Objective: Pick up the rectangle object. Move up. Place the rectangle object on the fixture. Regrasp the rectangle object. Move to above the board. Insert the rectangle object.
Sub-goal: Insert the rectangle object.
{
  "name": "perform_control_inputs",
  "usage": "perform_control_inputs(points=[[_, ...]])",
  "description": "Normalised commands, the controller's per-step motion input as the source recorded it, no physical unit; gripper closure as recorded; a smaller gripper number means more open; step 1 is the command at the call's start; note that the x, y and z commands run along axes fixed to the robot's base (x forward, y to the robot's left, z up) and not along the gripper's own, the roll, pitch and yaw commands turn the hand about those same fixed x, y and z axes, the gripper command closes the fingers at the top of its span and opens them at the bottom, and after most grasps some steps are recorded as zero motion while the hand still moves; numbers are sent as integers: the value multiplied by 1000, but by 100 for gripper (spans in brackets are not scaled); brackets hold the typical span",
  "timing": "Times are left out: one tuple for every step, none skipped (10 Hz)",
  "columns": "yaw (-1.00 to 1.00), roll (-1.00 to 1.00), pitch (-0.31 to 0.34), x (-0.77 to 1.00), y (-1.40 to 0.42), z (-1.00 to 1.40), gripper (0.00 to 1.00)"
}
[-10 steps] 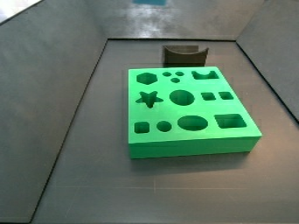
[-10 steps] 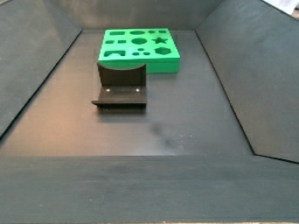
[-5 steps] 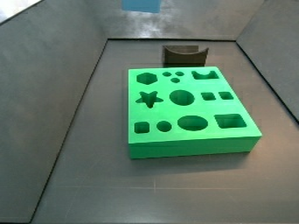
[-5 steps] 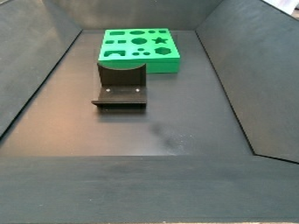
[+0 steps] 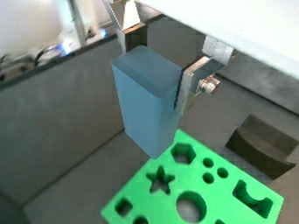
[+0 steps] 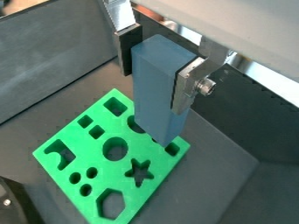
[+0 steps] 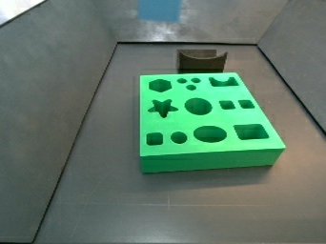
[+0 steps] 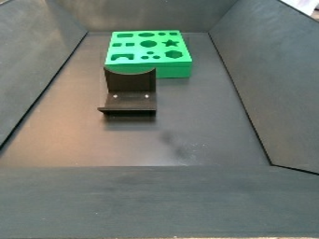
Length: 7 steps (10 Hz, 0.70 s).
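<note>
My gripper [image 5: 160, 63] is shut on the rectangle object [image 5: 146, 101], a light blue-grey block that hangs upright between the silver fingers [image 5: 191, 83]. It shows the same way in both wrist views, with the gripper [image 6: 156, 70] gripping the block [image 6: 160, 92] high above the green board [image 6: 100, 162]. The block's lower end [image 7: 159, 10] peeks in at the top edge of a side view, above and behind the board [image 7: 204, 119]. The dark fixture [image 7: 200, 59] stands empty behind the board, and it shows too in the wrist view [image 5: 263, 144].
Grey sloping walls [image 7: 64, 114] enclose the dark floor. In a side view the fixture [image 8: 129, 93] stands in front of the board [image 8: 149, 51], with bare floor [image 8: 162, 140] nearer the camera.
In a side view the blue block's lower end at the top edge has come down further into view. The board and the fixture have not moved.
</note>
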Motion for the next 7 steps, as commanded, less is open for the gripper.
perform_control_inputs(points=[[534, -93, 81, 683, -240, -160, 100], [494, -83, 86, 731, -249, -140, 100], [431, -19, 57, 826, -234, -194, 100], [391, 0, 21, 854, -229, -231, 100], [294, 0, 0, 857, -254, -260, 100], [189, 13, -50, 877, -249, -203, 100], [69, 33, -133, 880, -300, -251, 100]])
